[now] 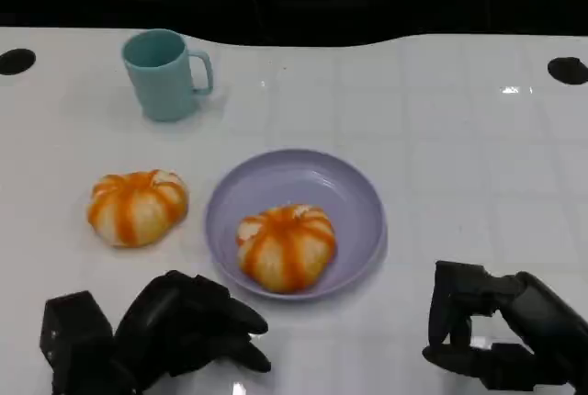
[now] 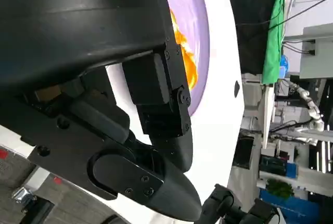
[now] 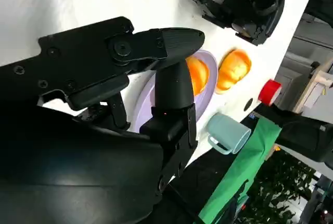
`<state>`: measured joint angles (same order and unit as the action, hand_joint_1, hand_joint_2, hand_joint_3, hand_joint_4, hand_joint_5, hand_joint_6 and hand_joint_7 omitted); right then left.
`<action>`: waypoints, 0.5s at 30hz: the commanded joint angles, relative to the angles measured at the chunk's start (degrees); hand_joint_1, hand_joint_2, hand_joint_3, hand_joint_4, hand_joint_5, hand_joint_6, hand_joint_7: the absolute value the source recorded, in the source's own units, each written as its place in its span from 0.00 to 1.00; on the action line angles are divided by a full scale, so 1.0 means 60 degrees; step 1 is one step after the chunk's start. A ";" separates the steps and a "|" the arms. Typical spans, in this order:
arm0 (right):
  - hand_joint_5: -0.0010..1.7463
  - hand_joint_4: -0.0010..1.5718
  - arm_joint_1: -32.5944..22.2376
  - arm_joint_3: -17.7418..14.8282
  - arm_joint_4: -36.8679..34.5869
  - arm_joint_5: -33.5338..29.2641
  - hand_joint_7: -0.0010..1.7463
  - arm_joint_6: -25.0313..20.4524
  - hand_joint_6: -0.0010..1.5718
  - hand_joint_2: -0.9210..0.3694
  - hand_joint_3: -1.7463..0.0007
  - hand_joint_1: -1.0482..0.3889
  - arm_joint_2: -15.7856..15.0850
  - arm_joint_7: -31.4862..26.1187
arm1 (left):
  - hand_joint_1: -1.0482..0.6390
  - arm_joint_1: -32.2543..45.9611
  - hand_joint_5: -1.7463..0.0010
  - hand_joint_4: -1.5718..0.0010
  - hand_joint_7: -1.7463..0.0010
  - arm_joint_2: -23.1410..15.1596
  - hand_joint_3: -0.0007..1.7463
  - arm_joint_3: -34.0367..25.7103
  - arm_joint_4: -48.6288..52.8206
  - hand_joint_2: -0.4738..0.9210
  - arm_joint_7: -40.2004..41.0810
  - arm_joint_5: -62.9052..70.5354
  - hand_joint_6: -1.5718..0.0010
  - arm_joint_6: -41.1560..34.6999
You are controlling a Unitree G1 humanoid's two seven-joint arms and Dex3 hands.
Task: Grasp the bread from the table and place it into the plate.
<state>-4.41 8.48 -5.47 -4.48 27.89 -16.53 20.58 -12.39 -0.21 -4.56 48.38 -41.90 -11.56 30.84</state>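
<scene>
One bun (image 1: 286,247) sits in the plate (image 1: 358,195); the other (image 1: 137,206) waits on the tabletop (image 1: 459,138). Left hand (image 1: 188,326) empty, fingers loosely curled; it must reach and close around it.

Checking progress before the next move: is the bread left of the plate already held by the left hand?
No. In the head view that bread lies alone on the table, while the left hand sits nearer the robot, holding nothing.

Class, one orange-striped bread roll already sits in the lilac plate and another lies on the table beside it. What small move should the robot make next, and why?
Probably reach the left robot hand forward to the orange-striped bread roll on the white table. That roll lies outside the lilac plate, just ahead of this robot hand, which holds nothing.
</scene>
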 commanded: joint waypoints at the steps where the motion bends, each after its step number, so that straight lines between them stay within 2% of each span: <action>1: 1.00 0.47 0.0106 -0.0139 -0.0733 0.0064 1.00 0.0805 0.36 0.00 0.83 0.43 0.0171 -0.0273 | 0.00 -0.0104 0.87 0.01 1.00 -0.0186 0.00 -0.0077 0.0109 0.91 -0.0065 -0.0122 0.02 -0.0051; 7: 1.00 0.49 0.0368 -0.0179 -0.1498 -0.0049 1.00 0.1532 0.37 0.00 0.82 0.42 0.0359 -0.0579 | 0.00 -0.0184 0.88 0.01 1.00 -0.0194 0.00 -0.0103 0.0269 0.92 -0.0131 -0.0142 0.02 0.0104; 15: 1.00 0.51 0.0498 -0.0174 -0.1879 -0.0154 1.00 0.1750 0.39 0.00 0.82 0.41 0.0463 -0.0804 | 0.00 -0.0281 0.88 0.01 1.00 -0.0231 0.00 -0.0114 0.0446 0.92 -0.0078 -0.0087 0.02 0.0251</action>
<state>-1.81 8.17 -15.86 -5.00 37.59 -13.71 16.72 -13.50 -0.48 -4.76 50.27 -41.94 -11.64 31.45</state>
